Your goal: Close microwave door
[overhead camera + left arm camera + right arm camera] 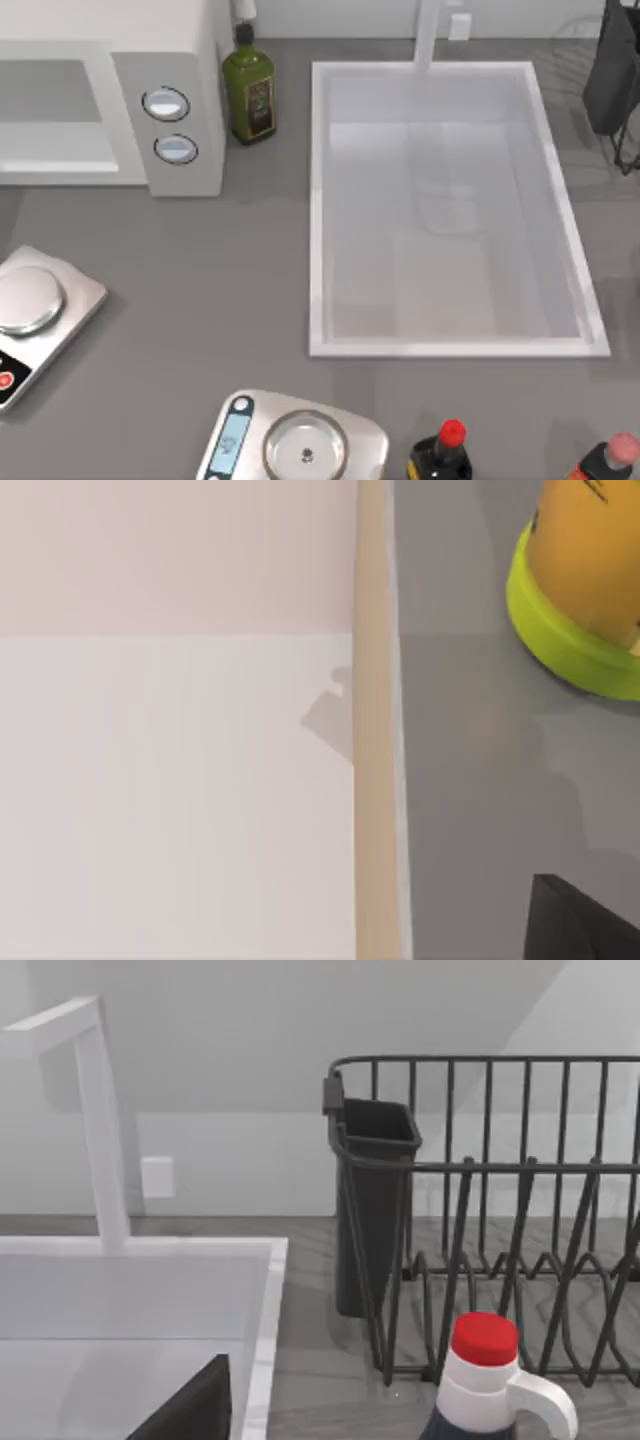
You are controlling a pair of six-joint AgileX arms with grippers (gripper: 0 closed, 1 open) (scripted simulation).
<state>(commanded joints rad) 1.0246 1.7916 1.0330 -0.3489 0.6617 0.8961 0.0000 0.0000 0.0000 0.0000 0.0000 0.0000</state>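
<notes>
- Microwave (110, 110): white box at the far left of the counter (200, 290), its cavity seen open from above. Grey panel with two round knobs (172, 125) on its right end.
- Microwave door: not made out from above; the left wrist view gives a pale flat surface with a tan edge strip (372, 720), which may belong to it, but I cannot tell.
- Olive-oil bottle (248, 88): upright, just beside the microwave's right side.
- Sink (450, 345): white basin right of centre, tap (95, 1120) at its far rim.
- Dish rack (500, 1210): dark wire, beyond the sink's right side.
- Near edge: two scales (300, 440), two sauce bottles (445, 455).
- Left tool, right tool: open or clenched, cannot tell.
- Step, judged: approach, door not yet shut. Next: reach the door's outer face and push it toward the cavity.
</notes>
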